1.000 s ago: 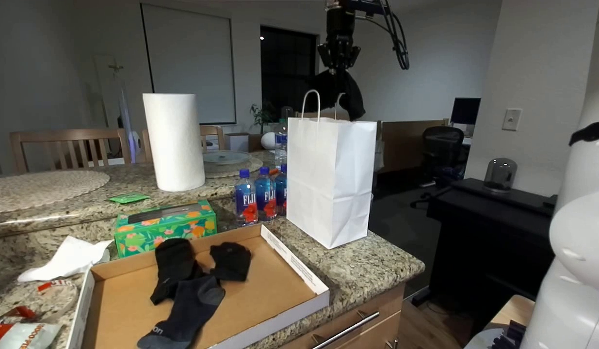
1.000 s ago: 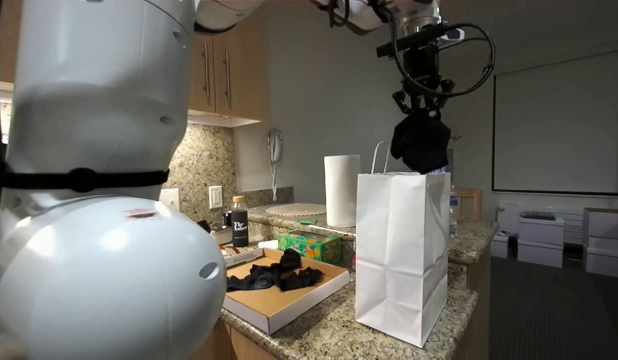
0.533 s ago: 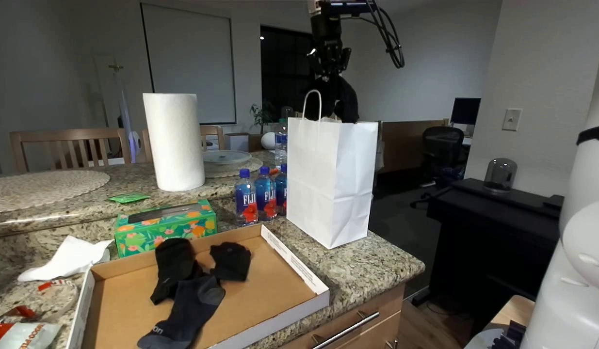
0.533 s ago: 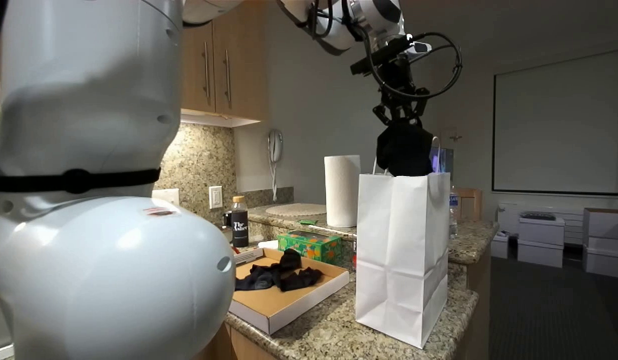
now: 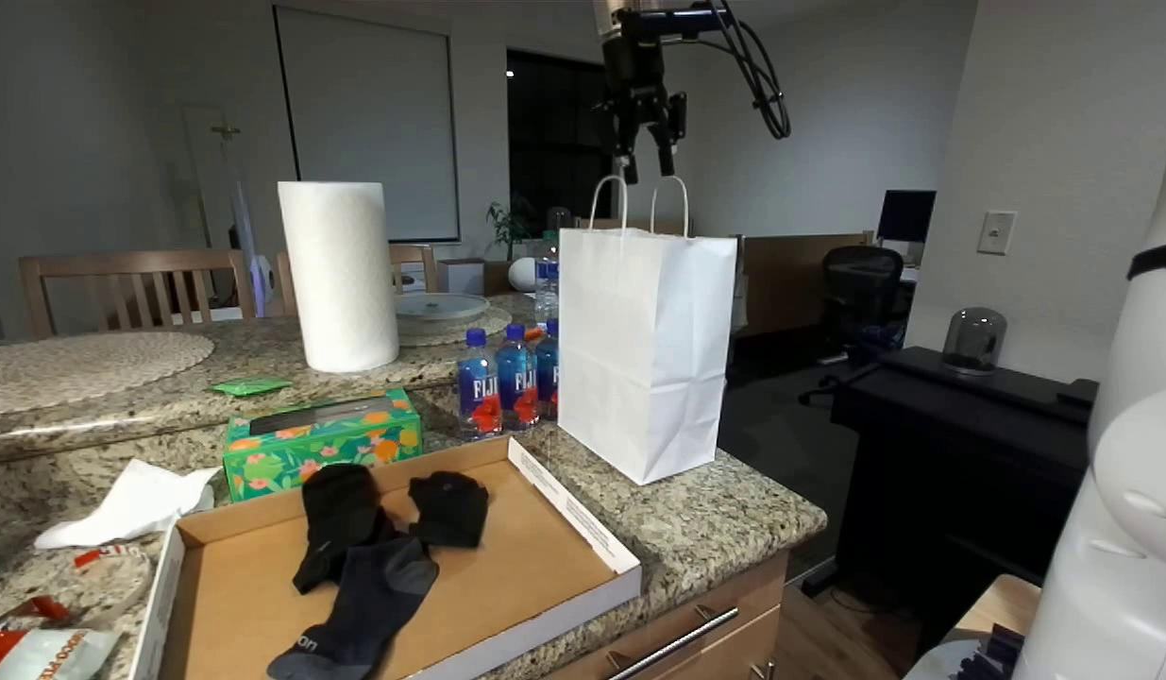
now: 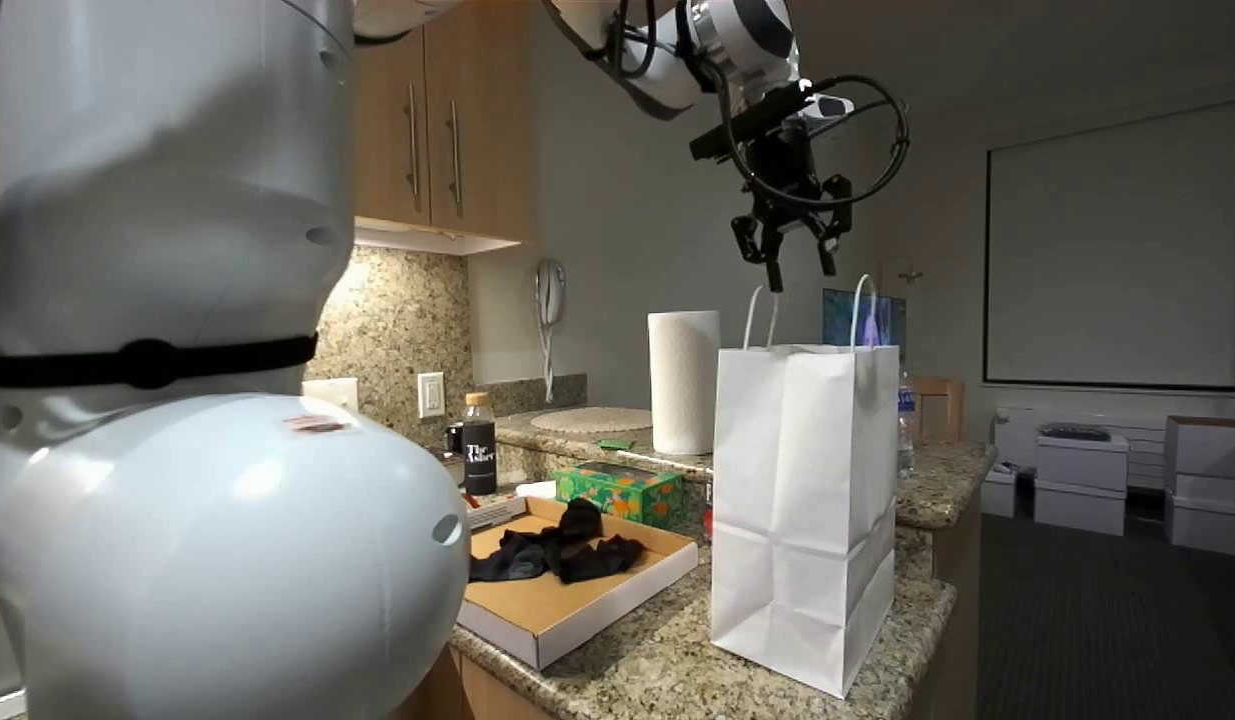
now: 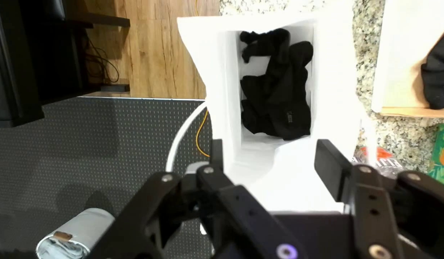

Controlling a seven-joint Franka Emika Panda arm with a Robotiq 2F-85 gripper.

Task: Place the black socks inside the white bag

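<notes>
You are working over the end of the granite counter (image 5: 734,515), and both halves of the job sit on it. The low cardboard tray (image 5: 526,557) lies along the counter's front edge. Near the tray's end wall, but apart from it, the white bag (image 5: 644,359) stands upright by the counter's end edge, its mouth open.

Your gripper (image 6: 802,278) hangs above the bag with its jaws spread and nothing between them, so you hold no sock.

Looking down in the wrist view, you can see a heap of black socks (image 7: 281,93) at the bottom of the bag, well below the rim. They overlap too much for you to count. That share of the task, I would say, is done.

What is left lies in the tray: three more. The long sock (image 5: 363,604), with a paler heel, slants toward the tray's front corner away from the bag. The plain black sock (image 5: 337,519) reaches the back edge and meets the long one. The small sock (image 5: 450,510) lies near the back edge too; you cannot tell whether it touches its neighbours.

I judge you perhaps halfway. Your next move should be back to the tray, where the small one looks easiest to lift singly.
</notes>
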